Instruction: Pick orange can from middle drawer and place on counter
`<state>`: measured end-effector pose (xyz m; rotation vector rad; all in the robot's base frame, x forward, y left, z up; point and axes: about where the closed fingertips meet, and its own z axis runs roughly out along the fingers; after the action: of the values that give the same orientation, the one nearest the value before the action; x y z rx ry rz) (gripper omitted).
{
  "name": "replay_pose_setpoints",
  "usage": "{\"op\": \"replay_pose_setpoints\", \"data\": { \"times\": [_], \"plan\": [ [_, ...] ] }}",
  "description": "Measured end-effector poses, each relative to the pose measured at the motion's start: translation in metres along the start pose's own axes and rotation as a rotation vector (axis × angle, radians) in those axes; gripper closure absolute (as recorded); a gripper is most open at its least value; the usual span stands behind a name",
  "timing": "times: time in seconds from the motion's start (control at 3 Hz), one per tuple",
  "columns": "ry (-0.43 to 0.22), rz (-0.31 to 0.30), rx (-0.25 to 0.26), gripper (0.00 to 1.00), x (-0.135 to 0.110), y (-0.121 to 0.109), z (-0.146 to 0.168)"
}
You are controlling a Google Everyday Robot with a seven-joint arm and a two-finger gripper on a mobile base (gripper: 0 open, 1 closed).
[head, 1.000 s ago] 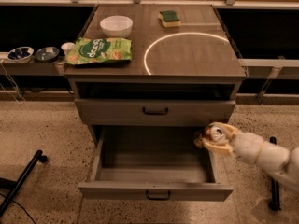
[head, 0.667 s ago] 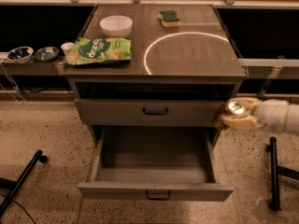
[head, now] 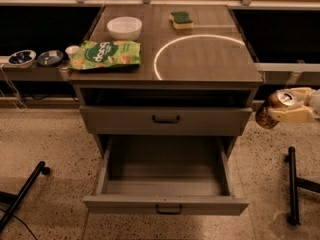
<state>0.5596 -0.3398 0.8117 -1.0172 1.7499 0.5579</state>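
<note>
The orange can [head: 272, 109] is held in my gripper [head: 290, 108], to the right of the cabinet at the height of the upper drawer front, tilted with its silver top toward the upper right. The gripper's pale fingers [head: 290, 116] are shut around the can. The middle drawer [head: 165, 204] stands pulled out at the bottom, its inside bare. The counter [head: 200, 59] with the white circle lies up and left of the can.
On the counter sit a white bowl [head: 124, 27], a green chip bag [head: 106, 54] and a green-yellow sponge [head: 181, 19]. Small bowls [head: 22, 58] stand on the left side shelf. A closed drawer front [head: 165, 120] is above the open one. A dark stand base [head: 292, 184] lies at the right.
My gripper has lifted the can out of the open drawer's right side and carried it up and to the right, beside the cabinet.
</note>
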Motion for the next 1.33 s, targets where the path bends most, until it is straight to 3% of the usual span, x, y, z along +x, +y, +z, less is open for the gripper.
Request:
{"op": "replay_pose_setpoints", "data": {
  "times": [0.33,0.67,1.0,1.33],
  "plan": [
    [0.033,-0.099,-0.037,1.00,-0.069,0.008,0.012],
    [0.094,-0.162,-0.040,1.00,-0.135,0.018,0.029],
    [0.140,-0.072,-0.104,1.00,-0.178,0.007,0.087],
    [0.166,0.054,-0.137,1.00,-0.191,-0.005,0.139]
  ]
}}
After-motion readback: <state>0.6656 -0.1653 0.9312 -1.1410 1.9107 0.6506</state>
